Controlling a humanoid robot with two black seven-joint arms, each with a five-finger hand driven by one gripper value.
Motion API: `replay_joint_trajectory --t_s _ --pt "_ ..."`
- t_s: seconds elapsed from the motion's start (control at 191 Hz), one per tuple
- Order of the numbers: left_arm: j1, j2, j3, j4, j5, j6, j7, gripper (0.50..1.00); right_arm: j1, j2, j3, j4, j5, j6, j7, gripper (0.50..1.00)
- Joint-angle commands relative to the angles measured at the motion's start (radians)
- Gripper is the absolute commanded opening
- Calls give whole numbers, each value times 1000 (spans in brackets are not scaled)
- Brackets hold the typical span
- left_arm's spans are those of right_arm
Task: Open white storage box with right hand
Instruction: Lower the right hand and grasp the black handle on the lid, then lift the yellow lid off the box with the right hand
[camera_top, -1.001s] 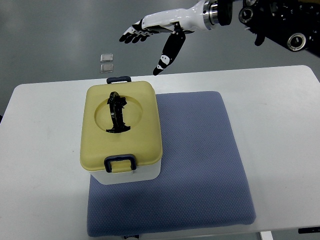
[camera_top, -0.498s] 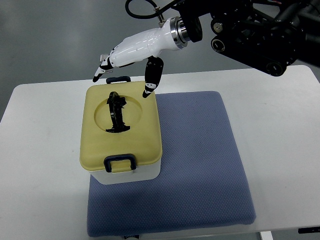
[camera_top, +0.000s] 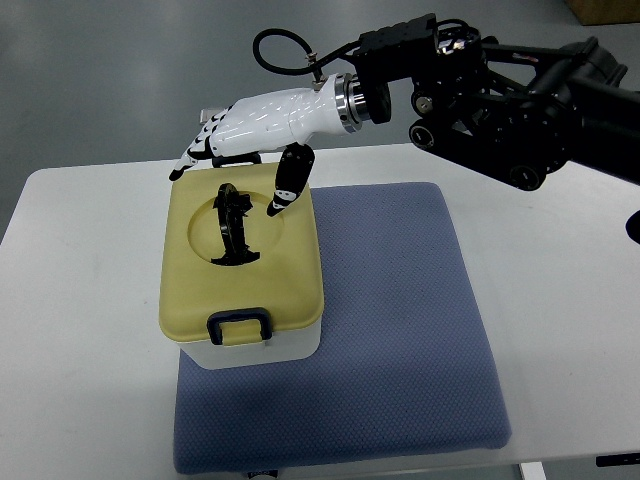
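A white robot right hand (camera_top: 255, 125), fingers spread, hovers over a yellow-lidded white storage box (camera_top: 242, 265) on a blue mat (camera_top: 400, 330).

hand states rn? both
Right hand: open, fingers spread over the storage box's yellow lid, holding nothing.
Left hand: not in view.

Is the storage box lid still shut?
Shut: the yellow lid sits flat on the white box; the right robot hand hovers above.

Right hand (camera_top: 262, 120) white, black fingertips — silver wrist ring, black arm, looped cable.
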Motion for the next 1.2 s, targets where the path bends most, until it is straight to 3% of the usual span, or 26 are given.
replay_joint_trajectory --t_s 0.0,0.314,0.424,0.482,0.54,0.582,0.901,1.195 --pt "0 0 1 -2 0 2 0 1000 -28 16 0 -6 -26 -29 -2 940" --pt "0 0 0 2 0 0 0 1000 -74 50 0 -34 -52 -113 -8 919" --pt "0 0 0 2 0 0 0 1000 -76 53 0 -36 -52 -115 -9 791" --pt "0 0 0 2 0 0 0 1000 -76 53 0 -34 -53 -113 -11 650" --pt "1 0 0 2 0 0 0 1000 -76 53 0 -36 -55 -115 -11 586" --pt "0 0 0 2 0 0 0 1000 -76 53 0 -34 -58 -115 -12 500" --pt "1 0 0 2 0 0 0 1000 -73 47 21 -20 -55 -115 3 500" --pt "0 0 0 4 0 2 0 1000 13 -22 84 33 0 -44 5 500"
